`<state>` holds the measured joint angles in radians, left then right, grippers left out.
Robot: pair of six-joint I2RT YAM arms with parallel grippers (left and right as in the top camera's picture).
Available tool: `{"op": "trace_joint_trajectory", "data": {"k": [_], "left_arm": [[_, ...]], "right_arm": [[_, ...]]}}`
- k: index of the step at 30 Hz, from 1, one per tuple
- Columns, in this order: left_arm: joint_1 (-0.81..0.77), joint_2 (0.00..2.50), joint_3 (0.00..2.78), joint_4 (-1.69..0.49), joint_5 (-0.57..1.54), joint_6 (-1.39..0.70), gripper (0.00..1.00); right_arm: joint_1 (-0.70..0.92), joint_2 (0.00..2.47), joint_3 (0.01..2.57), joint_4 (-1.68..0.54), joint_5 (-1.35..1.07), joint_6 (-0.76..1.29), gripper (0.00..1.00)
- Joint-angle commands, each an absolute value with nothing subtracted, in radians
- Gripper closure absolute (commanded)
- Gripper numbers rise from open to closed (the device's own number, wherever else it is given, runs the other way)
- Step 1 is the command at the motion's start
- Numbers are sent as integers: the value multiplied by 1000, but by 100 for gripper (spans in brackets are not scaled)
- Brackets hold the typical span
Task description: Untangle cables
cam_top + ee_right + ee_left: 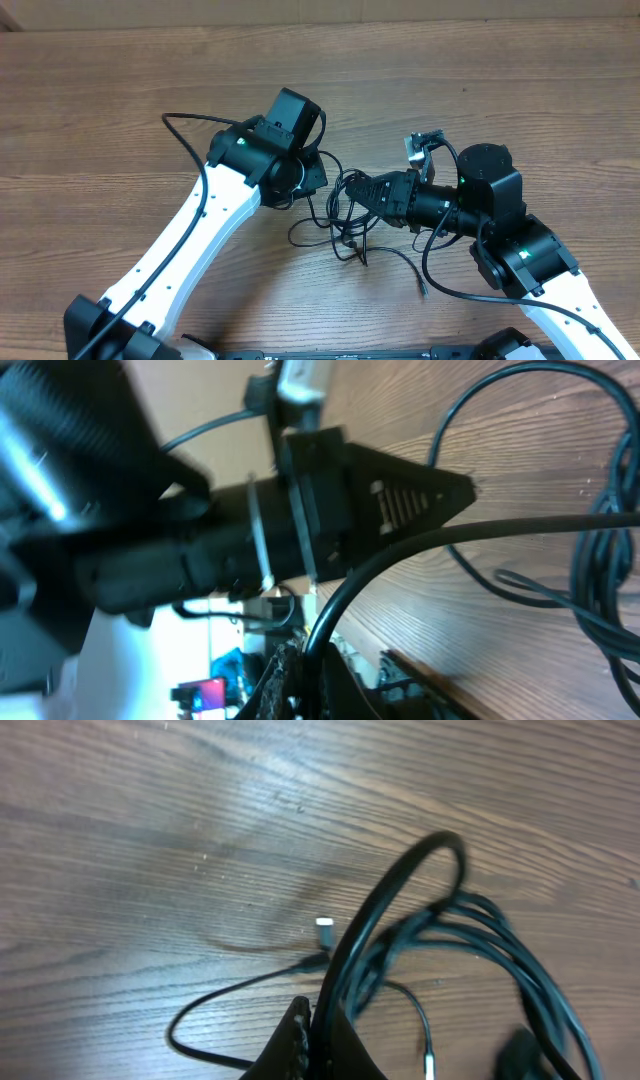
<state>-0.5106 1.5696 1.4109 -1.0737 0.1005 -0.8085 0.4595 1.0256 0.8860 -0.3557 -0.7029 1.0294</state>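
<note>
Wood-grain desk (pixel 120 80) fills the overhead view, w/ both arms reaching in from the near edge twd the ctr. The left arm (pixel 205 225), white w/ black joints, angles up and right. The right arm (pixel 520 250) comes in from the lower right and bends back left, so the two wrists face each other. The left fingers (pixel 314 180) and right fingers (pixel 362 188) sit near each other but apart, w/ the cables (pixel 334 225) btwn and just below them. Left fingers are pressed together on one of the cables: in the left wrist view it rises from the tips and arcs up and right. Right fingers are likewise clamped narrow on a cable that leaves the tips and curves off right in the right wrist view. The big black wedge above it there is prob the other arm's fingers, though blur makes that hard to confirm. The cables hang as a loose knot of thin black loops above the desk at ctr, one trailing down-right to a free end (pixel 422 288). A small silvery plug (pixel 324 923) rests on bare wood beyond the left fingers
</note>
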Motion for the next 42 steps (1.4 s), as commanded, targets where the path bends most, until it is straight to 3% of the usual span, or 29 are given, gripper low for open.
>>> {"op": "trace_joint_trajectory", "data": {"k": [1, 6, 11, 18, 21, 23, 25, 31, 38, 42], "left_arm": [[-514, 1588, 1415, -1073, 109, -780, 96], [-511, 1566, 1416, -1077, 113, -582, 96], [-511, 1516, 1416, -1041, 141, -544, 96], [-511, 1456, 1416, -921, 361, -377, 96], [-511, 1444, 1416, -915, 368, -330, 96], [-511, 1443, 1416, -919, 368, -310, 96], [-511, 1444, 1416, -929, 367, -310, 96], [-511, 1444, 1416, -933, 367, -310, 96], [-511, 1444, 1416, -930, 367, -310, 96], [-511, 1444, 1416, -929, 367, -312, 96]], "right_arm": [[449, 1016, 900, -385, -723, 918, 96], [418, 1016, 900, -540, -633, 903, 96], [419, 1028, 900, -691, -488, 904, 96], [419, 1084, 900, -821, -417, 903, 94], [419, 1116, 900, -861, -389, 903, 78], [419, 1137, 900, -878, -382, 902, 60], [419, 1157, 900, -876, -390, 885, 51], [419, 1181, 900, -775, -563, 903, 51], [421, 1182, 900, -741, -608, 1288, 52], [421, 1193, 900, -720, -608, 1391, 52]]}}
